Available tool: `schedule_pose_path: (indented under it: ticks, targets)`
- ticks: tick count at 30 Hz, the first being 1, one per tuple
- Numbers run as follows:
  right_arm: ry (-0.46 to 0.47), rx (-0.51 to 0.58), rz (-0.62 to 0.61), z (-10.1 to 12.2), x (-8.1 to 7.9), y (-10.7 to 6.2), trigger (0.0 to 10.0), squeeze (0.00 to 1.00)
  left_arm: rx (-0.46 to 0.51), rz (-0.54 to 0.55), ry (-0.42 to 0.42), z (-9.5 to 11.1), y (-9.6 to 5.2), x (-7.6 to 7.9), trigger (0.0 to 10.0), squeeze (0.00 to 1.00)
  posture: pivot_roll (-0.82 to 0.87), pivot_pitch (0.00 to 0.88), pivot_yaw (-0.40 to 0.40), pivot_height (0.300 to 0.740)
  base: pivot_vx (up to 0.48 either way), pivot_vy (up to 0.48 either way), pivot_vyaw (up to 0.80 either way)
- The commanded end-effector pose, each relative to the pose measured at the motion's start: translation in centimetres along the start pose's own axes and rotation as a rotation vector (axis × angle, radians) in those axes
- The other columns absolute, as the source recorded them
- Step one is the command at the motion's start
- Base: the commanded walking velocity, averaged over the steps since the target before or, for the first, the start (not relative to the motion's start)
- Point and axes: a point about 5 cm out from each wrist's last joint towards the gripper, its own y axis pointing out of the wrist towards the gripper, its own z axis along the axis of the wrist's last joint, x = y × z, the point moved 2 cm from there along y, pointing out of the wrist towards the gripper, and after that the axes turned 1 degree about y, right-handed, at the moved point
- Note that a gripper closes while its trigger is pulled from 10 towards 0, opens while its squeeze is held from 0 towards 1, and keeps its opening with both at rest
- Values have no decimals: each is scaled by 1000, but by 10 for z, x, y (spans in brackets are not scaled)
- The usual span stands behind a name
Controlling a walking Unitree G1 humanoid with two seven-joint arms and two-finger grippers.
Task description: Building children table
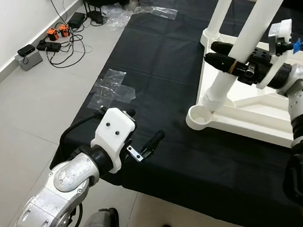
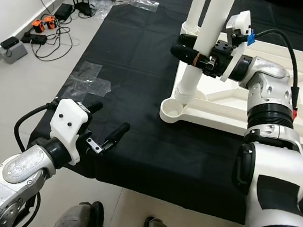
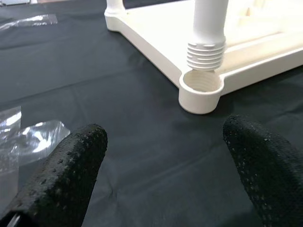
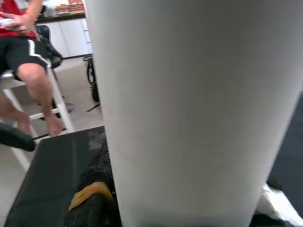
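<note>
A white tabletop frame lies upside down on the black cloth. My right gripper is shut on a white table leg, which it holds tilted. The leg's threaded end hangs just above the frame's round corner socket, touching or nearly touching its rim. A second white leg stands in the far corner of the frame. My left gripper is open over the cloth near its front left edge, well short of the socket, with nothing between its fingers.
Clear plastic bags lie on the cloth's left edge, more plastic at the far end. Cables and chargers clutter the floor by the left wall. A person sits on a stool beyond the cloth. My feet stand at its front edge.
</note>
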Motion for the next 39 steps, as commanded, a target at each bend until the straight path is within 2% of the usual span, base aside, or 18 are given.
schedule_pose_path:
  ticks: [1,10,16,24,39]
  targets:
    - [-3,15,34,5,-1,-5,10000,0,-8,3,10,1,-3,-1,10000,0,118,273,-20,740,0,0,0]
    - [15,55,111,0,-10,-3,10000,0,-16,2,14,0,-4,-1,10000,0,133,277,-9,740,0,0,0]
    - [-1,66,202,-5,-22,6,10000,0,-22,7,24,1,-4,-4,10000,0,139,278,-2,740,0,0,0]
    - [-8,64,250,-4,-27,10,10000,0,-24,7,28,1,-3,-5,10000,0,137,277,-3,740,0,0,0]
    - [-62,-6,161,-8,-19,10,10000,0,-21,10,29,2,-3,-4,10000,0,133,278,-6,740,0,0,0]
